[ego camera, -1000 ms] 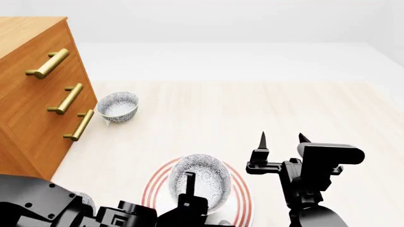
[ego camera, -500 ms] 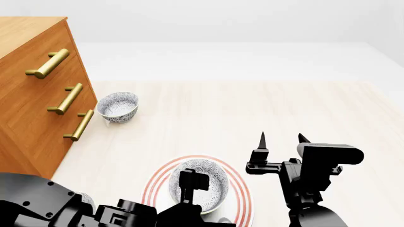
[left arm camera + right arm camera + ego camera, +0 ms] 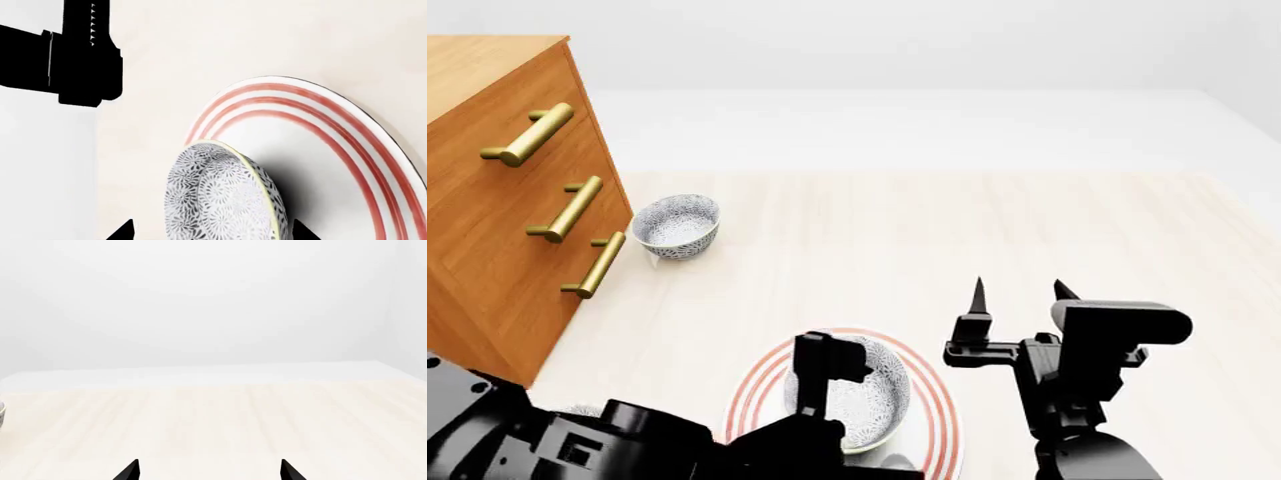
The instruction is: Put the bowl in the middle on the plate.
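Note:
The speckled bowl (image 3: 861, 395) rests inside the plate (image 3: 941, 400), a white plate with red rings. In the left wrist view the bowl (image 3: 223, 197) leans a little on the plate (image 3: 320, 135). My left gripper (image 3: 212, 231) is open, with its two fingertips standing wide on either side of the bowl and clear of it. From the head, the left gripper (image 3: 831, 372) hangs over the bowl's near side. My right gripper (image 3: 1018, 292) is open and holds nothing, just right of the plate, pointing away over bare table (image 3: 208, 471).
A second speckled bowl (image 3: 675, 222) stands at the far left beside a wooden dresser (image 3: 494, 250) with brass handles (image 3: 566, 208). The pale wooden table (image 3: 988, 230) stretches beyond and to the right of the plate.
The bowl has come down from a raised position onto the plate. My left arm has shifted over it. The right arm has barely moved.

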